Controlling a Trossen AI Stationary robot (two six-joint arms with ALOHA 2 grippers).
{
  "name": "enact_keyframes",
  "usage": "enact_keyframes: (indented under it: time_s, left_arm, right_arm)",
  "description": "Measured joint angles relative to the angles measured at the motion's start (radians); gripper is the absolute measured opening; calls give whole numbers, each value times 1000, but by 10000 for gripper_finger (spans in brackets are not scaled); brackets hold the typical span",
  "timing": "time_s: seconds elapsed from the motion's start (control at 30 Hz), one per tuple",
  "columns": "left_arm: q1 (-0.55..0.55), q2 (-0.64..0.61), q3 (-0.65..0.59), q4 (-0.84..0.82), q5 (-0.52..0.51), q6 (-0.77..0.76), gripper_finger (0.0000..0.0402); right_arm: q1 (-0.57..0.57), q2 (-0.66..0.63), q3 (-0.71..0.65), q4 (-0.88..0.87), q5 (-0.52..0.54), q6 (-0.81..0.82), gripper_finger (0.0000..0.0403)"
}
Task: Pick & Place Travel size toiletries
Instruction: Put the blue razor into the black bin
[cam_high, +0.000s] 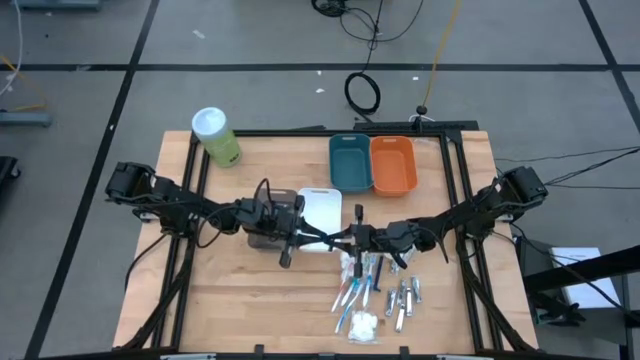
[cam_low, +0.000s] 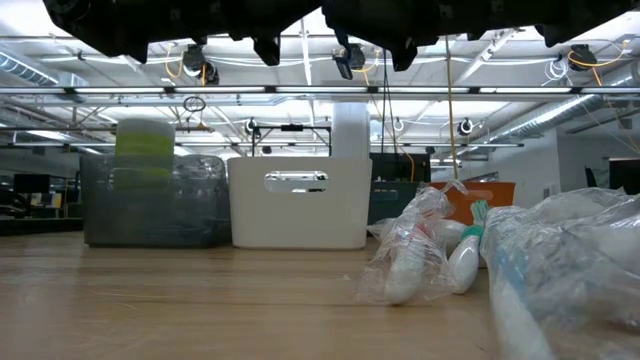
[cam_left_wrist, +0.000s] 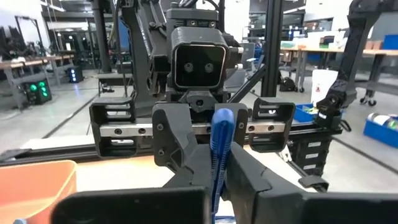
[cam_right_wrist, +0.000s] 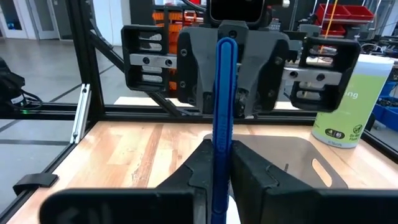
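Two end effectors met above the wooden table, left (cam_high: 312, 237) and right (cam_high: 345, 239). Both were clamped on one thin, ribbed blue razor (cam_right_wrist: 222, 118).

Both pincers clamp one blue razor (cam_right_wrist: 224, 93), green canister (cam_right_wrist: 346, 102) behind.

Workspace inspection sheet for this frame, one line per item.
Surface: wooden table, bins at back and centre.
Job's things: blue razor held between both grippers above the white bin; pile of toiletries near the front edge.
Clutter: green canister at back left.
Grippers: left gripper and right gripper both shut on the razor, facing each other.
Cables: coil on the floor behind.
Surroundings: lab benches, no person seen.
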Motion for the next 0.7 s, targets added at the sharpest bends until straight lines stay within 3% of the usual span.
enact_keyframes:
  time_s: [0.23, 0.37, 0.5, 0.7]
  left_arm:
    - [1, 0, 6, 3, -3, -31, 146]
    - [1, 0, 6, 2, -3, -30, 193]
    - [0, 0, 6, 2, -1, -29, 214]
    - [1, 10, 6, 12, -6, -23, 202]
  right_arm:
    - [0, 1, 0, -6, -4, -1, 28]
    - [0, 1, 0, -4, -3, -1, 28]
    - [0, 1, 0, -2, -2, -1, 29]
    - [-8, 1, 0, -2, -2, 7, 28]
